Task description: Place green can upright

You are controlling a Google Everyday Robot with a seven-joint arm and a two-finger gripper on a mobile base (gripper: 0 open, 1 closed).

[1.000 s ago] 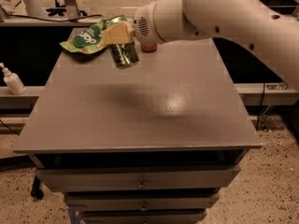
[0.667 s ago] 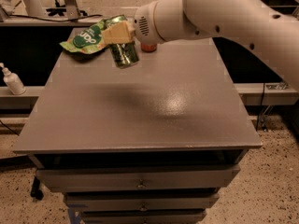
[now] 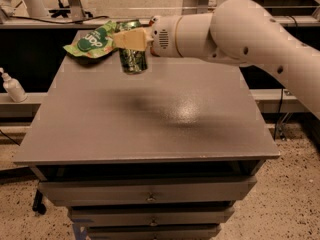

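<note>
The green can (image 3: 132,56) has a green and white patterned body and is held in the air over the far left part of the grey table (image 3: 150,119). My gripper (image 3: 131,38) comes in from the right and is shut on the can's upper half; one cream finger (image 3: 134,39) crosses its front. The can's base is clear of the table top. The white arm (image 3: 235,29) stretches across the far right of the table.
A flat green snack bag (image 3: 92,40) lies at the far left corner, right behind and left of the can. A white bottle (image 3: 12,86) stands on a low ledge left of the table. Drawers (image 3: 150,196) sit under the table top.
The arm has lowered and turned, tilting the can more upright. The gripper still holds the can at the same spot. A small orange-red object seen earlier beside the wrist is now mostly hidden behind it.
</note>
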